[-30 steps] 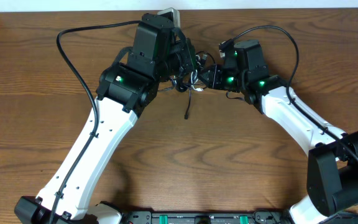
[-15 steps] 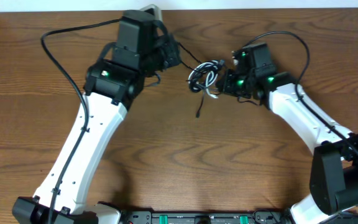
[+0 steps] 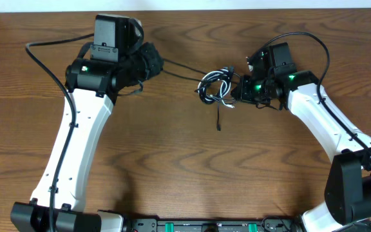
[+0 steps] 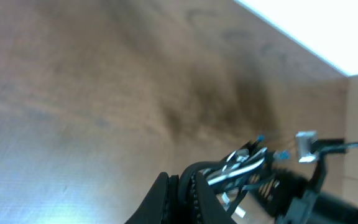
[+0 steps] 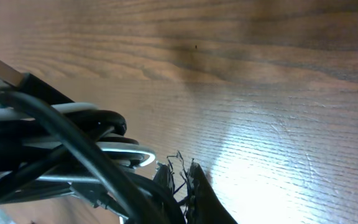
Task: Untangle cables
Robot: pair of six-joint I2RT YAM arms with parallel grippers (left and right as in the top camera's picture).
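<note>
A knot of black and white cables (image 3: 213, 87) hangs above the wooden table between the arms. Two thin black strands run tight from the knot to my left gripper (image 3: 153, 64), which is shut on them. In the left wrist view the fingers (image 4: 169, 199) pinch those black strands, and the tangle (image 4: 244, 163) with a silver plug (image 4: 306, 144) lies beyond. My right gripper (image 3: 236, 89) is shut on the knot's right side. In the right wrist view the gripper (image 5: 180, 171) clamps black cord beside white and black loops (image 5: 73, 134). A loose black end (image 3: 218, 119) trails toward the front.
The table's far edge (image 3: 237, 9) meets a white wall just behind both arms. Thick black wires (image 3: 44, 58) loop off the left arm and others (image 3: 314, 45) off the right arm. A black rail (image 3: 205, 225) lines the front edge.
My left arm has swung left, away from the knot, drawing two black strands out tight. My right gripper has shut on the knot and shifted right with it.
</note>
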